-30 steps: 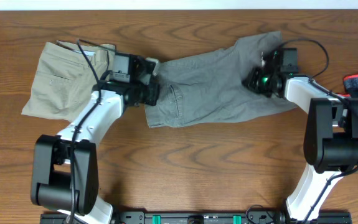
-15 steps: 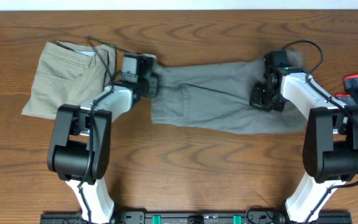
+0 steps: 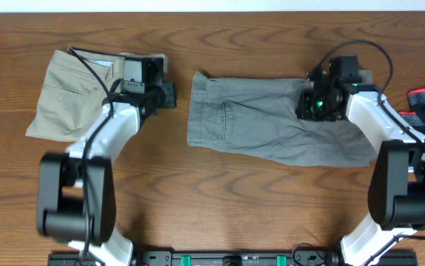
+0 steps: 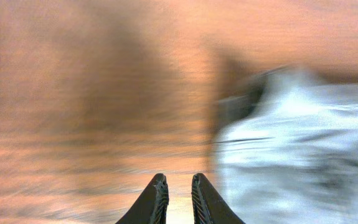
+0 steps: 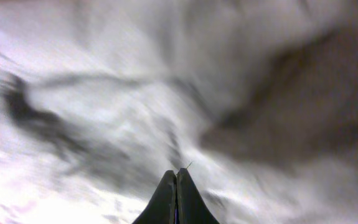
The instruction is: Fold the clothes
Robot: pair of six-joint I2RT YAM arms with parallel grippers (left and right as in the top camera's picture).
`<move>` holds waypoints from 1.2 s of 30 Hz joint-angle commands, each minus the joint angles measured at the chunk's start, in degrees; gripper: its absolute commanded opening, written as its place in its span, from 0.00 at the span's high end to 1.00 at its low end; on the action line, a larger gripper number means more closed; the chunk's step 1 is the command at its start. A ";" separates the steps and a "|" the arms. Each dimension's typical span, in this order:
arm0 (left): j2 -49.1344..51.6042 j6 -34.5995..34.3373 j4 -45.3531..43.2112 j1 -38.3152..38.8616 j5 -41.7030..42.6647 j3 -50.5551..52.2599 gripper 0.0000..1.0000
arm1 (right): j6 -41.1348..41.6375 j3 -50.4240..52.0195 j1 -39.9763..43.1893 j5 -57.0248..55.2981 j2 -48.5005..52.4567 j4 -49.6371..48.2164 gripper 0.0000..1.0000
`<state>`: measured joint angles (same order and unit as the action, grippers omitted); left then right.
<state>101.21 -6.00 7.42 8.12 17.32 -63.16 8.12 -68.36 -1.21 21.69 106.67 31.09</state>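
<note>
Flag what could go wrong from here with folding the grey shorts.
1. The left gripper is off the grey shorts, with its arm passing above the beige shorts; a sweep may drag those.
2. The right gripper, shut above wrinkled cloth, may pinch one layer only, giving a skewed fold.

Wooden table (image 3: 219, 203): grey shorts (image 3: 260, 127), beige shorts (image 3: 66, 100)

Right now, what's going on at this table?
Two robot arms are working on the grey shorts, which lie spread out in the middle of the table. The left hand is off them, over bare wood between them and the beige shorts, its fingers barely apart and empty. The right hand is over the right part of the grey shorts with fingers shut; whether it pinches cloth is unclear.
</note>
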 commanded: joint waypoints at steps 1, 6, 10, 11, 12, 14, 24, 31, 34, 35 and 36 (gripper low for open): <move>-2.14 -0.28 1.60 3.45 9.42 -0.46 0.83 | 6.25 -0.04 -1.57 3.15 1.22 -2.38 0.99; -0.37 -0.26 6.80 8.87 10.69 -0.46 0.83 | 12.31 -0.04 -3.43 3.85 7.21 -10.91 0.99; 1.66 -0.31 8.00 12.48 10.54 -0.46 0.83 | 16.55 -0.04 -4.39 3.93 11.13 -24.87 0.99; 2.36 -0.35 7.98 13.07 10.54 -0.46 0.83 | 18.10 -0.04 -4.50 4.26 11.89 -29.86 0.99; 2.99 -0.33 7.98 13.64 10.54 -0.46 0.83 | 19.21 -0.04 -4.57 4.20 12.35 -33.55 0.99; 4.48 -0.35 7.98 14.34 10.51 -0.46 0.83 | 21.86 -0.04 -4.59 1.60 13.03 -38.69 0.99; 7.39 -0.76 8.39 14.80 10.54 -0.46 0.83 | 29.94 -0.04 -4.15 -11.26 13.27 -41.33 0.99; 3.50 -0.74 8.63 14.78 10.58 -0.46 0.83 | 14.43 -0.04 2.01 9.60 5.75 -36.11 0.99; -0.76 -0.68 8.31 14.78 10.54 -0.48 0.78 | 12.96 -0.04 5.62 12.87 -0.17 -26.77 0.99; -2.23 -0.37 7.61 14.78 10.54 -0.48 0.77 | 12.28 -0.04 6.51 12.81 -1.86 -23.23 0.99; -3.63 -0.28 6.56 14.78 10.54 -0.48 0.76 | 11.32 -0.04 7.21 12.76 -3.30 -19.91 0.99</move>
<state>103.59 -6.37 15.62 22.83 27.09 -63.44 24.56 -67.94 3.36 28.88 109.89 7.07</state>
